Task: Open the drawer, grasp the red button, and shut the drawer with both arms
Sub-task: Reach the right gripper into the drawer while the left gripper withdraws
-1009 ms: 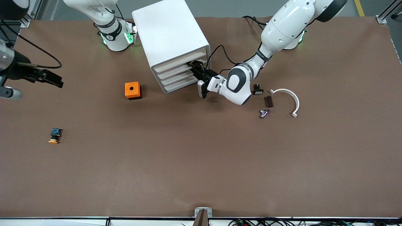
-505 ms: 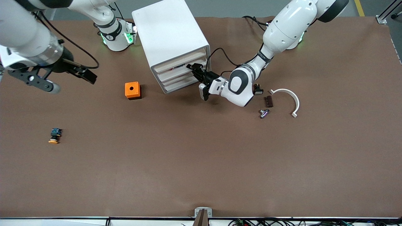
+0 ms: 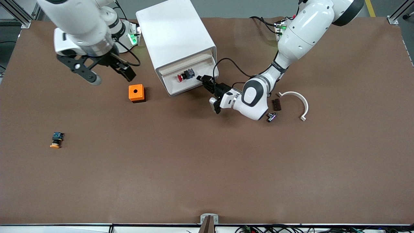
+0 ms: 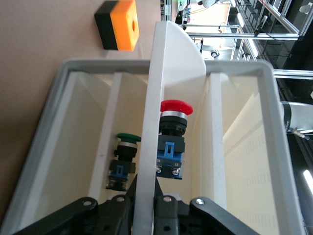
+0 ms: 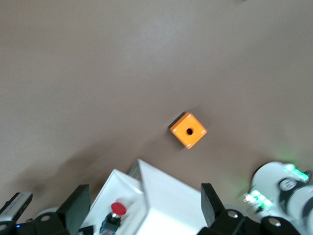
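While the top drawer [image 3: 189, 79] of the white cabinet [image 3: 174, 35] stands pulled out, the button [image 3: 185, 75] lies inside it on its side. Its red cap points toward the right arm's end of the table [image 3: 207, 168] and its black and blue body points toward the left arm's end, so its long way runs along the drawer front. In the left wrist view a green button [image 4: 123, 159] shows in a lower drawer.

The left gripper [image 3: 207, 81] is low at the drawer's front corner, and its fingers [image 4: 166, 208] are clenched on the thin front wall of the drawer. So that hand is busy holding the drawer open.

The right gripper [image 3: 108, 71] hangs in the air over the table beside the cabinet, above the orange cube [image 3: 136, 93]. Its fingers [image 5: 76, 208] are spread wide and hold nothing. From it, the button lies toward the left arm's end, past the cabinet's corner.

I think the right gripper should do the grab. It is free, and the red cap faces its way. It likely needs to come over the drawer and pinch across the button's short way.

A button with an orange-yellow cap [image 3: 55, 140] lies nearer the front camera, at the right arm's end
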You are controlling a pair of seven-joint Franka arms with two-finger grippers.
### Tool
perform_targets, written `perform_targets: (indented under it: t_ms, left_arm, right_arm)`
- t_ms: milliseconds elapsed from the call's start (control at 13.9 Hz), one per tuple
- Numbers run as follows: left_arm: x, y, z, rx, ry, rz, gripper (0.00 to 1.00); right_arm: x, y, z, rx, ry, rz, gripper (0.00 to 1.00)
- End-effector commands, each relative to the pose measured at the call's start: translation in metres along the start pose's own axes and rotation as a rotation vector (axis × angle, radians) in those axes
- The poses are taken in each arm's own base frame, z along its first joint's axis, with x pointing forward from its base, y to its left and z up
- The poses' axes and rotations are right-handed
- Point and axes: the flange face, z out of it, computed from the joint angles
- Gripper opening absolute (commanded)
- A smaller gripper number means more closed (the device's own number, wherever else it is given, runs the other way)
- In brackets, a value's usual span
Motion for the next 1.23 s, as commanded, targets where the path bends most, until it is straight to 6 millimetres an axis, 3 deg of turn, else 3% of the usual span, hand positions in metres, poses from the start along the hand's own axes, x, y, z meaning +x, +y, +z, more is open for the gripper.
perform_targets:
  t_ms: [0, 288, 577, 649, 721, 793, 1009, 1153]
  left_arm:
    - [0.016, -0.020, -0.028, 0.013, -0.019, -0.015, 0.01]
    - [0.027, -0.036, -0.062, 0.028, -0.017, -0.011, 0.02]
    - [0.028, -0.039, -0.067, 0.031, -0.010, -0.012, 0.09]
    - [0.028, -0.038, -0.068, 0.031, -0.008, -0.013, 0.17]
    - [0.028, -0.038, -0.070, 0.032, -0.005, -0.016, 0.49]
    - [0.029, -0.037, -0.074, 0.031, 0.002, -0.035, 0.96]
    - [0.034, -0.028, -0.091, 0.050, 0.009, -0.096, 1.00]
    - [0.037, -0.018, -0.118, 0.082, -0.014, -0.137, 1.00]
  right_arm:
    - [-0.021, -0.032, 0.020, 0.030, -0.046, 0.126, 1.00]
    - [-0.051, -0.073, 0.052, 0.036, -0.067, 0.248, 1.00]
    - [-0.107, -0.110, 0.102, 0.075, -0.105, 0.375, 1.00]
    - [-0.121, -0.116, 0.112, 0.089, -0.103, 0.390, 1.00]
    - [-0.128, -0.121, 0.123, 0.094, -0.101, 0.395, 1.00]
    - [-0.135, -0.127, 0.139, 0.081, -0.098, 0.387, 1.00]
    - [-0.141, -0.142, 0.177, 0.049, -0.094, 0.382, 1.00]
    - [-0.141, -0.144, 0.195, 0.046, -0.096, 0.390, 1.00]
